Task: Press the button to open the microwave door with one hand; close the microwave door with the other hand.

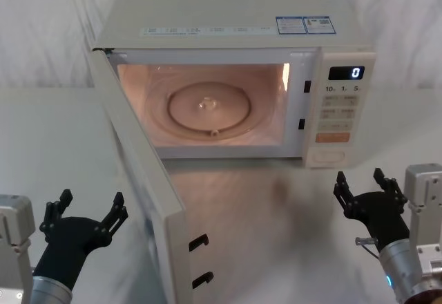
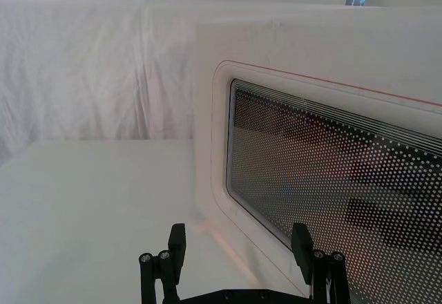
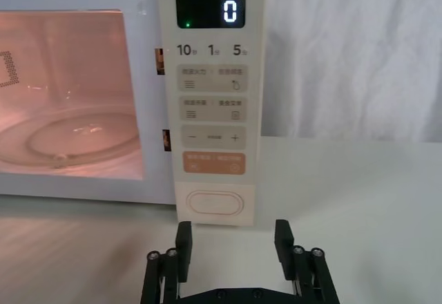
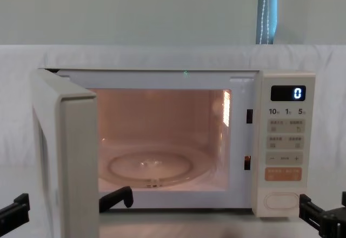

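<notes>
The door stands swung wide from the microwave, its lit cavity showing the glass plate. The left gripper hovers just outside the door's window, fingers spread and empty. The right gripper, jaws parted and empty, hangs just before the button, not touching.

Showing a matte black claw left gripper with slim ridged fingers, mounted on a pale grey boxy arm segment at the near left. Showing a matte black claw right gripper at the near right, joined to a silver-grey cylindrical wrist bearing a glowing ring and a pale grey block. Displaying small round silver screws at the finger bases in both wrist views.
</notes>
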